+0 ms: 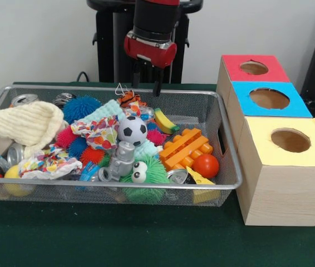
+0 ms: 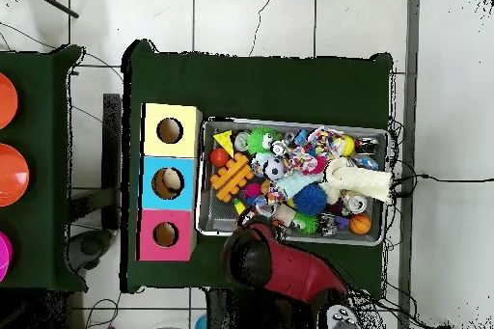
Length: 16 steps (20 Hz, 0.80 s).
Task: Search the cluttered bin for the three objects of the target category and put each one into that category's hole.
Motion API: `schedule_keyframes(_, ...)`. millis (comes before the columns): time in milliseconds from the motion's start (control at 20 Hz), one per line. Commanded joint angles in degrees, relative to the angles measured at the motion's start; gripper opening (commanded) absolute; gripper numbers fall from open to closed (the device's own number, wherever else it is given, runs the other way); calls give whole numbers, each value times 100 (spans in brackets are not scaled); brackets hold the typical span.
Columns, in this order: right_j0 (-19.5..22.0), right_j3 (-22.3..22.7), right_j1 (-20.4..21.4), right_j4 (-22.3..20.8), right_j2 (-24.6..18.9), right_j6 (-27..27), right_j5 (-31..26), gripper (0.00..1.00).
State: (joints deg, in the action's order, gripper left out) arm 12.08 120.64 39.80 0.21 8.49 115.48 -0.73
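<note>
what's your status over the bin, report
Gripper open, empty, hovering over bin's far edge. No target picked yet; toys piled, soccer ball on top. Red, blue, yellow holes unobstructed.

Cluttered wire bin (image 1: 224, 139) – three-holed box (image 1: 282, 167) beside.

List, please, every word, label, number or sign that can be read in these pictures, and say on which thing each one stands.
None can be read.
The cans in the wire bin may carry print, but it is too small and blurred to read.
The three boxes show only plain coloured tops, no lettering.
</note>
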Motion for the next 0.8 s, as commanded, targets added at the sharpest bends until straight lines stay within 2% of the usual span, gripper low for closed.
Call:
schedule_keyframes(50,-448,576,-17,513,134,1609,270,100)
schedule_keyframes(200,-549,742,9,673,177,1699,356,100)
schedule_keyframes(500,-487,1049,86,1006,98,1818,526,100)
schedule_keyframes(650,-305,1218,184,1049,-21,1822,647,100)
schedule_keyframes(800,63,1368,225,940,-233,1762,830,100)
